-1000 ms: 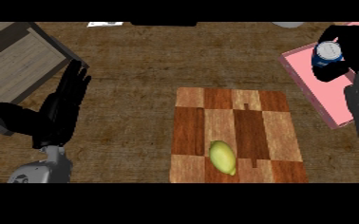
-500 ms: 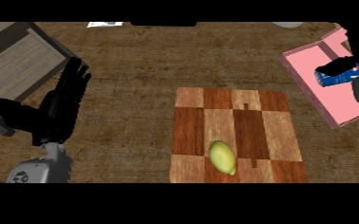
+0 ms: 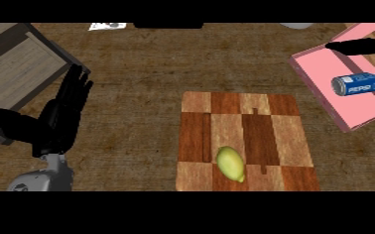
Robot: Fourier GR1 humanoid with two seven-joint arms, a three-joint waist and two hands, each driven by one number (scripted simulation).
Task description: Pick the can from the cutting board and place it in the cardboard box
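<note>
Only a dark sliver of the right hand (image 3: 350, 46) shows at the far right edge, over the pink box (image 3: 322, 87); whether its fingers are open I cannot tell. Inside that box the blue can (image 3: 355, 84) lies on its side, partly cut off by the frame, apart from the hand. At the left the left hand (image 3: 62, 114) rests open, fingers straight up, beside a grey-brown tray (image 3: 26, 64). Between them a checkered wooden cutting board lies on the counter (image 3: 147, 64). A yellow-green fruit (image 3: 230, 163) sits on the cutting board (image 3: 249, 124), near its front edge.
</note>
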